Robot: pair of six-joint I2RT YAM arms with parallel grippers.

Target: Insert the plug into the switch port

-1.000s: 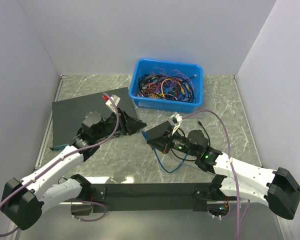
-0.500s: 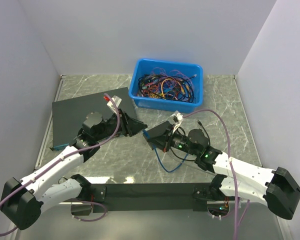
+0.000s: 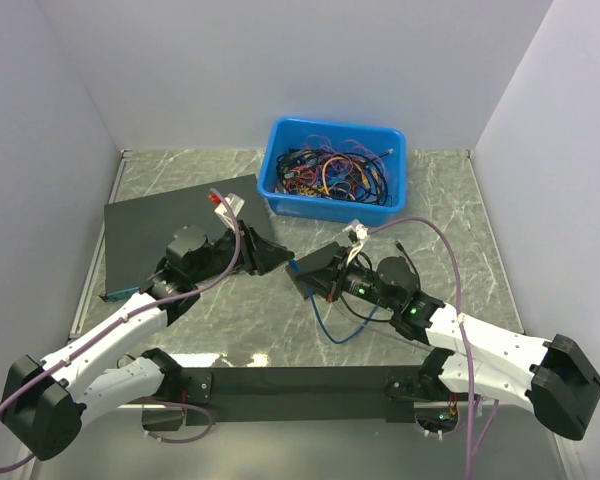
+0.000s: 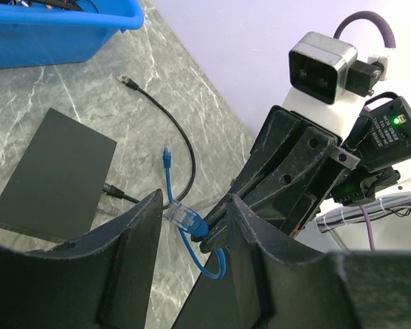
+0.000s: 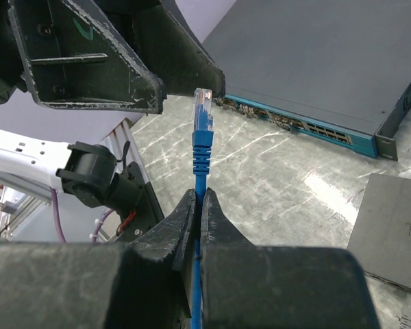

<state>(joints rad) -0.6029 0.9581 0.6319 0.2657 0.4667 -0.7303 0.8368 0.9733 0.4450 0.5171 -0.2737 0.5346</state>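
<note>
Just beyond the right gripper's (image 5: 197, 199) fingertips stands the plug (image 5: 203, 103); jaws pinch the blue cable (image 5: 201, 161) below it. Left gripper (image 4: 195, 200) parted around plug, seemingly untouching. Risk: cable flexes, plug tilts, misses switch port on large dark box (image 4: 55, 171) under left gripper.

Plain white walls (image 3: 280, 60) are closing in the grey-green marbled table (image 3: 450, 200) at the back, left and right, while soft, even light is glinting in a pale patch (image 3: 242, 352) just beyond a black strip (image 3: 300, 381) running along the near edge.
</note>
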